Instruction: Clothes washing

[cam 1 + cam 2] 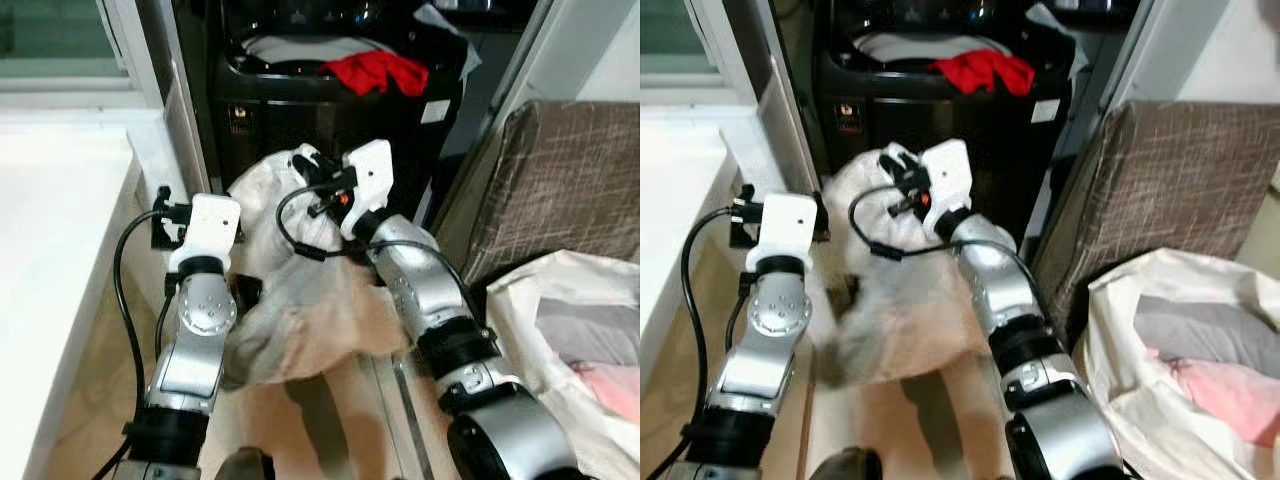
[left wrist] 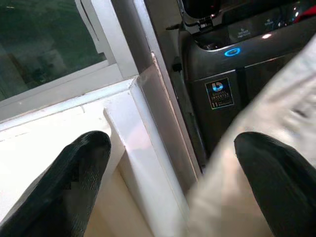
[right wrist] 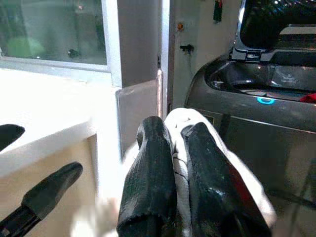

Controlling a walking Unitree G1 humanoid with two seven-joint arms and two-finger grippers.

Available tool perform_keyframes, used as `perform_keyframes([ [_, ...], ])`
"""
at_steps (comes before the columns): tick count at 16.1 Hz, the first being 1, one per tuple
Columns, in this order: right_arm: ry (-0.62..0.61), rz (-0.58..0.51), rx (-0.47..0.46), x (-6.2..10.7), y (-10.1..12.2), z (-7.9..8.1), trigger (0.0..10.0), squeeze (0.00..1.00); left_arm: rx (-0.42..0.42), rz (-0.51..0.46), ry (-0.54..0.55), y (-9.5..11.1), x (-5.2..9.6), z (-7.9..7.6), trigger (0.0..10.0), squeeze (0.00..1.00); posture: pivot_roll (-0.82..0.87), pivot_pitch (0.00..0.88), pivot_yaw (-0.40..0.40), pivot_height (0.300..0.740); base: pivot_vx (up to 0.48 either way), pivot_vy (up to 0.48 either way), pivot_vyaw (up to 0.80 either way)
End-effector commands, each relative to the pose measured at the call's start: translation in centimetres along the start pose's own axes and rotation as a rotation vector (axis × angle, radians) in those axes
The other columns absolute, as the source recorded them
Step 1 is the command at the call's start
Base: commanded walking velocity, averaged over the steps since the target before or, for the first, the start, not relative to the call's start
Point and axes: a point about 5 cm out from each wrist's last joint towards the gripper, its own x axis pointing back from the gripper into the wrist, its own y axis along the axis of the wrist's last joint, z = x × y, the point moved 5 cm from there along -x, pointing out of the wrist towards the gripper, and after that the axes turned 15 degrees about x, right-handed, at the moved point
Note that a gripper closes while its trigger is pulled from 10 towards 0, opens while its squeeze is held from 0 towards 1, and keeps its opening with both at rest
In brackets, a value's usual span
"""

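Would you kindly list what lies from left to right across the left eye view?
White ledge → left tool → pale garment held by the right tool → brown checked cushion, with the white laundry bag below it.

The washing machine (image 1: 330,110) is glossy dark plastic, the pale garment (image 1: 300,300) soft crumpled cloth, the arms (image 1: 425,290) brushed silver metal.

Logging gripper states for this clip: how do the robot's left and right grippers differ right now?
The right gripper has its two black fingers pinched shut on the pale whitish cloth garment, lifting it up in front of the black top-loading washing machine. The left gripper has its fingers spread wide open, gripping nothing, beside the garment and lower down by the white ledge. Both point toward the machine.
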Motion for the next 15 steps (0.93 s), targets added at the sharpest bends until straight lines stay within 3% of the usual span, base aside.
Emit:
perform_keyframes([
  [1, -0.048, 0.004, 0.039, 0.1, 0.5, -1.9, 10.0, 0.18, 0.006, 0.001, 0.013, -0.1, 0.1, 0.0, 10.0, 0.0, 0.01, 0.0, -0.067, 0.74, 0.0, 0.0, 0.0],
  [3, -0.18, 0.183, 0.167, 1.8, -2.7, -5.4, 10.0, 0.18, 0.012, -0.003, 0.003, 0.0, 0.1, -0.3, 10.0, 0.0, 0.0, 0.0, -0.066, 0.74, 0.0, 0.0, 0.0],
  [5, -0.322, 0.397, 0.282, 5.8, -6.5, -9.4, 10.0, 0.18, 0.028, 0.006, 0.001, -0.2, 0.1, -0.4, 10.0, 0.0, 0.0, 0.0, -0.066, 0.74, 0.0, 0.0, 0.0],
  [8, -0.372, 0.412, 0.333, 7.5, -6.8, -10.7, 10.0, 0.18, 0.045, 0.033, 0.069, -0.6, 0.0, 0.8, 10.0, 0.0, -0.01, 0.0, -0.061, 0.74, 0.0, 0.0, 0.0],
  [10, -0.409, 0.352, 0.251, 7.8, -6.1, -11.0, 10.0, 0.18, 0.039, 0.037, 0.081, -0.8, 0.1, 1.5, 10.0, 0.0, -0.01, 0.0, -0.059, 0.74, 0.0, 0.0, 0.0],
  [11, -0.394, 0.304, 0.2, 8.6, -5.8, -10.0, 10.0, 0.2, 0.035, 0.041, 0.046, -0.8, 0.9, 2.1, 10.0, 0.0, -0.01, 0.0, -0.059, 0.74, 0.0, 0.0, 0.0],
  [12, -0.342, 0.266, 0.152, 9.5, -5.5, -8.1, 10.0, 0.2, 0.008, 0.054, -0.015, -0.6, 1.9, 2.2, 10.0, 0.0, -0.01, 0.0, -0.057, 0.74, 0.0, 0.0, 0.0],
  [14, -0.256, 0.221, 0.088, 11.2, -4.4, -5.0, 10.0, 0.19, 0.013, 0.04, -0.114, 1.3, 3.3, 0.7, 10.0, 0.0, 0.0, 0.0, -0.056, 0.74, 0.0, 0.0, 0.0],
  [15, -0.249, 0.229, 0.078, 11.7, -4.6, -4.7, 10.0, 0.18, 0.05, 0.027, -0.135, 2.0, 3.8, 0.1, 10.0, 0.0, -0.01, 0.0, -0.055, 0.74, 0.0, 0.0, 0.0],
])
